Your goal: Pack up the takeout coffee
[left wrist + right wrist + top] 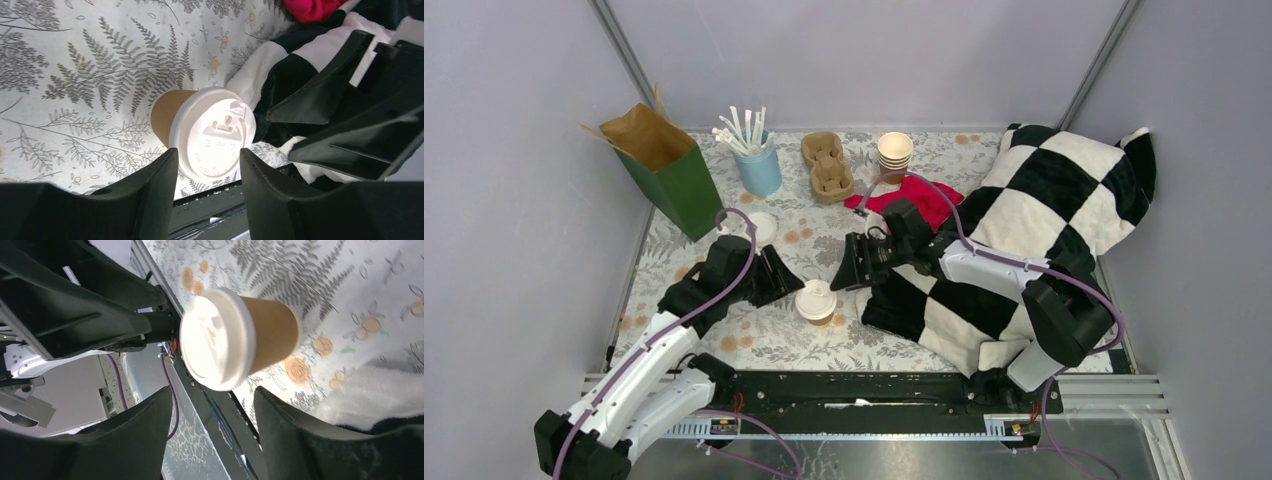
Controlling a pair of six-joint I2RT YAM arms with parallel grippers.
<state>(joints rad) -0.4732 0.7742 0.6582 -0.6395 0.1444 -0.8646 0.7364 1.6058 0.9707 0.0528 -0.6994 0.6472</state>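
Left gripper (786, 278) and right gripper (844, 272) are both hanging open around the upright takeout coffee (816, 300).

The takeout coffee is standing upright on the fern-print tablecloth (764, 340), its white lid pressed on. The left gripper is hovering just to the coffee's left, its fingers (150, 195) spread and gripping nothing; the lid's edge is showing between them in the left wrist view, and I cannot tell whether they are touching it. The right gripper is hanging just to the coffee's right, its fingers (300, 440) parted wide, empty and clear of the cup. A black-and-white checked blanket (1044, 210) is lying just right of the coffee. A loose white lid (762, 227) is sitting beyond the coffee to its left, and a green paper bag (679, 185) is standing farther off the same way.
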